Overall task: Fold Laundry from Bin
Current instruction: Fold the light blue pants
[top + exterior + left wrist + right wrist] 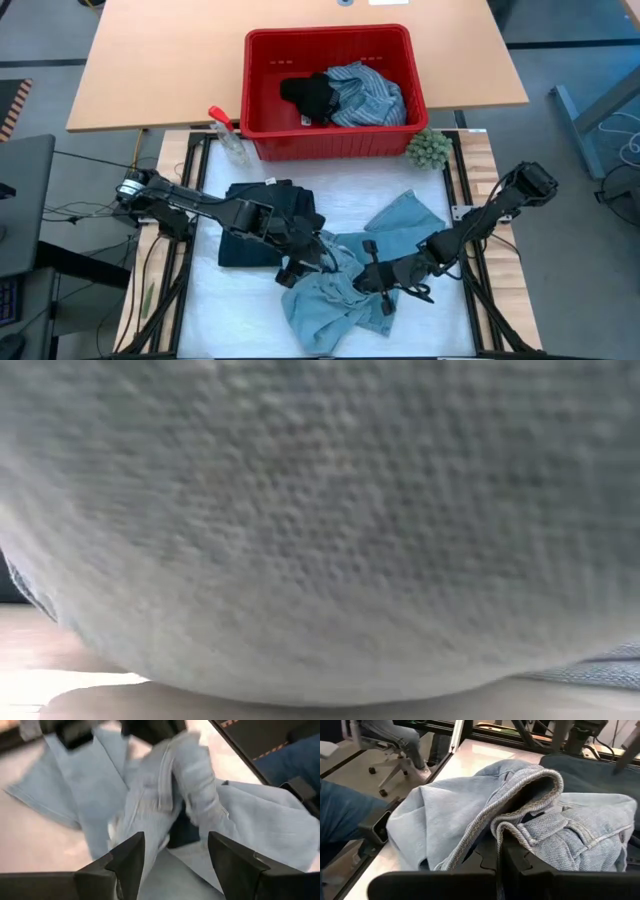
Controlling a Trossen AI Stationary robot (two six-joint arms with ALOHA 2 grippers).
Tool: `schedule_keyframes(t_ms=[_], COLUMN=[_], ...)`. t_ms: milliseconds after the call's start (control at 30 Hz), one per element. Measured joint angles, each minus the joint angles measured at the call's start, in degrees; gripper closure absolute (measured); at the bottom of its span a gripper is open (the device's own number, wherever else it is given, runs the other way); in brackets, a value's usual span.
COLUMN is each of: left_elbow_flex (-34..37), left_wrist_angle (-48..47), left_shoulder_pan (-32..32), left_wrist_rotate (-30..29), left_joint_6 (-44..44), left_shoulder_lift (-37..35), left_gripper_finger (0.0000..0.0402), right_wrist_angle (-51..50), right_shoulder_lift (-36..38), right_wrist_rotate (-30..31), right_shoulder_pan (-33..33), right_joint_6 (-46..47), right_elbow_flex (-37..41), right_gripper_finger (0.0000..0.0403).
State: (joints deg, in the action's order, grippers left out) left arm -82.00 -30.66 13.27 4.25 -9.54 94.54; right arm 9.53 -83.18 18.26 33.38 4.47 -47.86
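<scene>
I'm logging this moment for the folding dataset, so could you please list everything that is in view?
jeans: one, light blue denim, crumpled on the white mat between the two arms.
dark navy piece: one, lying flat on the mat beside the jeans, toward the left arm.
bin: one, red, at the far edge of the mat.
striped shirt: one, blue-white, inside the bin.
black piece: one, small, inside the bin beside the shirt.
spray bottle: one, clear with red trigger, beside the bin.
fuzzy ball: one, green, at the bin's other corner.
left gripper: jaws open, over the jeans.
right gripper: on the jeans.
</scene>
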Motion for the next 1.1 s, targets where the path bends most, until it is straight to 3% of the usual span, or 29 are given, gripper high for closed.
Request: schedule_keyframes(t_ms=[133,467,567,700,733,1100], left_elbow_flex=[2.6,4.4,4.4,4.4,4.4,4.4], left_wrist_angle=[1.8,9.0,10.3,10.9,10.9,7.8], left_shoulder_pan=[-0.8,-0.8,0.5,0.5,-0.2,-15.9], left_wrist_rotate=[6.5,10.5,6.8,-6.2,-6.8,23.7], left_joint_6=[3.4,9.9,9.9,10.0,9.1,9.3], left_shoulder_lift=[0.2,-1.2,-1.2,-1.2,-1.2,1.1], left_gripper_finger=[0.0189,0.0188,0.0188,0.0188,0.0188,0.0188], right_wrist_angle=[-0.6,-3.2,-5.0,-5.7,-5.6,-4.0], right_shoulder_lift=[0.0,0.0,0.0,0.0,0.0,-0.1], right_wrist_rotate=[0.0,0.2,0.3,0.2,0.2,1.1], right_shoulder_pan=[1.9,2.6,2.7,3.5,3.7,6.7], right_joint_6=[0.0,3.4,5.0,5.6,5.6,5.6], right_elbow_flex=[0.0,0.0,0.0,0.0,0.0,0.0], right_gripper_finger=[0.0378,0.0378,0.0378,0.0378,0.0378,0.0378])
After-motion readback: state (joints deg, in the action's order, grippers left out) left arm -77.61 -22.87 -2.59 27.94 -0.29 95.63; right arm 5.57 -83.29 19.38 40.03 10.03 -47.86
